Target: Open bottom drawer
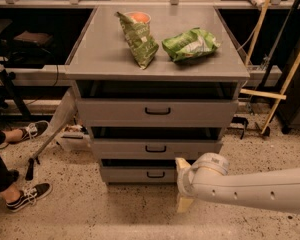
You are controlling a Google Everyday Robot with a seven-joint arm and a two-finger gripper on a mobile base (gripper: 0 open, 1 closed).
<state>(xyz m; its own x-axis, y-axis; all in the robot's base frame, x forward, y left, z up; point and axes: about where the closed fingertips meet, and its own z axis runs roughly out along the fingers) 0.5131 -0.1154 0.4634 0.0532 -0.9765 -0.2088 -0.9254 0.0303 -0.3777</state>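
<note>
The gripper (pixel 183 186) sits low in the scene, toward 5 o'clock from the centre, at the end of a white arm (pixel 250 189) that comes in from the 3 o'clock edge. It overlaps the right end of the bottom drawer (pixel 135 174). It is open; whether it touches the panel cannot be told. It has no hold on the small black handle (pixel 155 174), which shows free at about 10 o'clock from the gripper.

The bottom drawer is the lowest and narrowest of three grey fronts in the cabinet (pixel 85 54), just above the speckled floor (pixel 90 214). A dark gap runs along the top of its panel. The middle drawer (pixel 120 148) and the top drawer (pixel 115 112) stack above it at 12 o'clock.

On the cabinet top, an upright green bag (pixel 138 39) stands in front of an orange-topped cup (pixel 139 17). A second green bag (pixel 190 44) lies at its 3 o'clock. The print on both is too blurred to read.

At the 9 o'clock edge are two black sneakers (pixel 29 195).
</note>
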